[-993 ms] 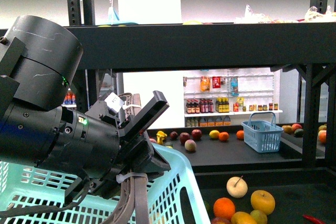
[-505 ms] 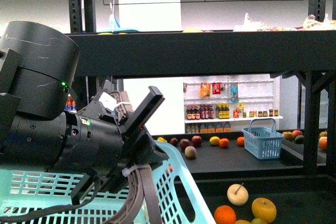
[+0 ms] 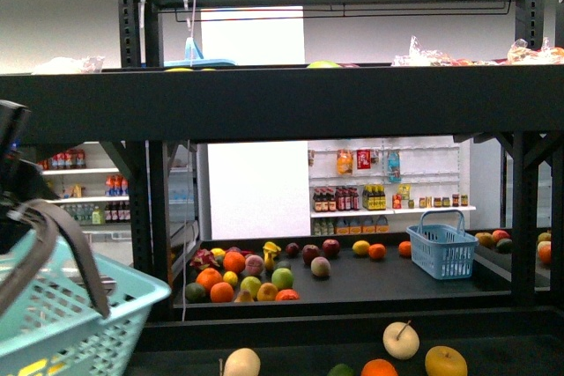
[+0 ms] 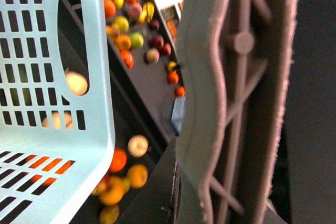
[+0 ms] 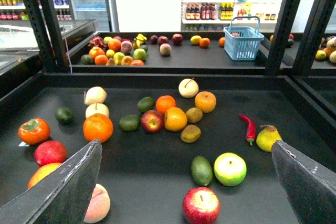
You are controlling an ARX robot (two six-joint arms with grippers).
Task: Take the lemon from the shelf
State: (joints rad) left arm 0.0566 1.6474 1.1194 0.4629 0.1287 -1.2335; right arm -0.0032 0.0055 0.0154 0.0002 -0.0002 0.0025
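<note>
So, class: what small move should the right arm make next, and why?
Probably ease the right gripper forward toward the lemon: its jaws stand open and empty, and the lemon lies further back on the shelf, beside a cream apple.

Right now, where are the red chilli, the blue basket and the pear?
Red chilli (image 5: pixel 248 127), right wrist view: middle of its body.
Blue basket (image 5: pixel 243 45), right wrist view: front wall.
Pear (image 5: pixel 268 138), right wrist view: its wide belly.

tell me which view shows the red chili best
The right wrist view: the chili lies whole and sharp on the shelf, beside a pear. The front view shows no chili. The left wrist view is mostly basket and blurred fruit, with no chili to make out.
</note>
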